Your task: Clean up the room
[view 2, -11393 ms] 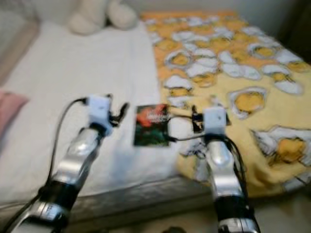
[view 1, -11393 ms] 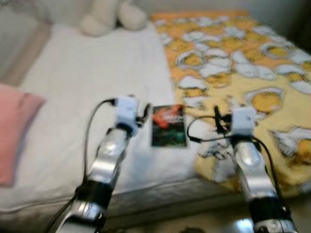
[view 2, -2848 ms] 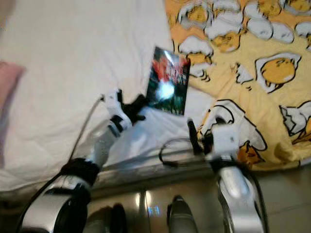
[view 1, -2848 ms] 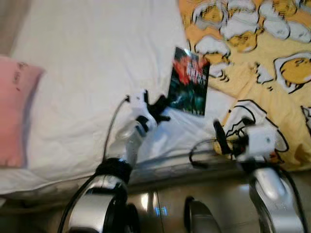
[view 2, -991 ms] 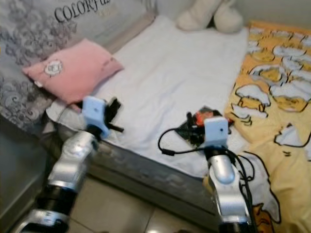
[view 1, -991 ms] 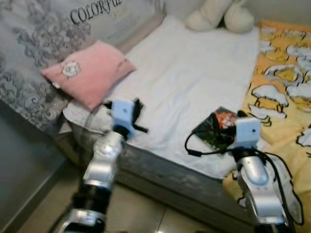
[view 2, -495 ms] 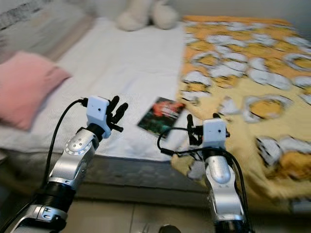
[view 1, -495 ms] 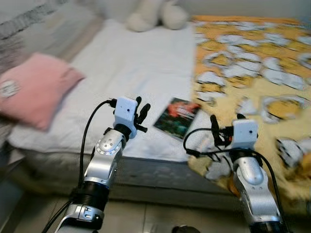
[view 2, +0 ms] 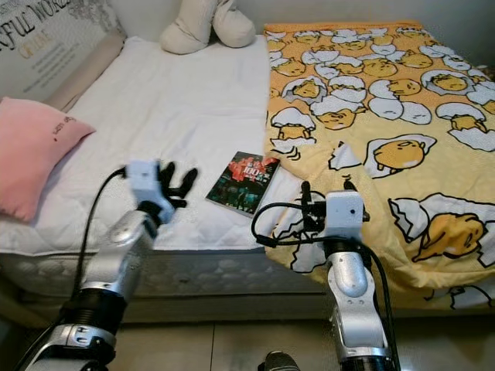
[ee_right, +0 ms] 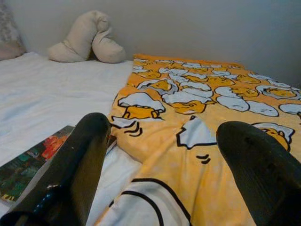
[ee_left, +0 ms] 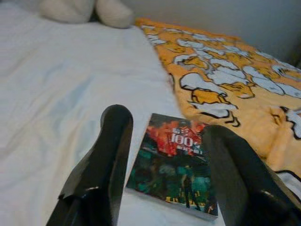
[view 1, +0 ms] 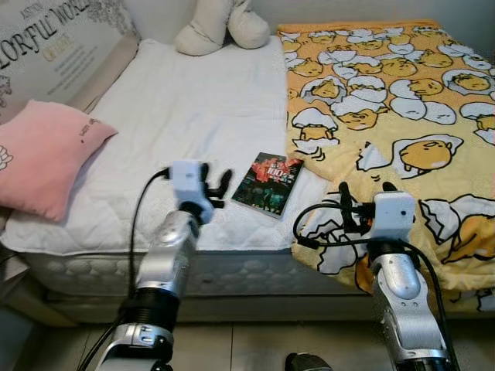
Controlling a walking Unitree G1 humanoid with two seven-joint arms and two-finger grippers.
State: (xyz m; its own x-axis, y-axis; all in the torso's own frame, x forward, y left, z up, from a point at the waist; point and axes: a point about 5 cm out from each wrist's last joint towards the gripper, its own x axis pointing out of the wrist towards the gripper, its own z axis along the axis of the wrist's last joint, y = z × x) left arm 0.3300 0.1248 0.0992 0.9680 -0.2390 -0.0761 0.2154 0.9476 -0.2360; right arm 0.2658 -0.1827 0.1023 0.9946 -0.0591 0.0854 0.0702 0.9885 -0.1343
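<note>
Lying flat on the white sheet [view 1: 193, 108], the book [view 1: 267, 182] sits near the bed's front edge, just beside the hem of the yellow egg-print blanket [view 1: 387, 100]. Left gripper [view 1: 215, 185] hovers over the sheet just left of the book, fingers spread apart, holding nothing; its wrist view frames the book [ee_left: 176, 165] between the two black fingers [ee_left: 113, 155], cover red on top and dark green below, a large "100" readable. Right gripper [view 1: 362, 202] hangs over the blanket's front corner, fingers apart and empty; its wrist view catches the blanket close up and most of the book's cover beside a finger. Head views add what the wrist views miss: a pink pillow [view 1: 42, 158] at the bed's left and a printed headboard [view 1: 54, 39]. A cream plush [view 1: 220, 23] lies at the far end.
</note>
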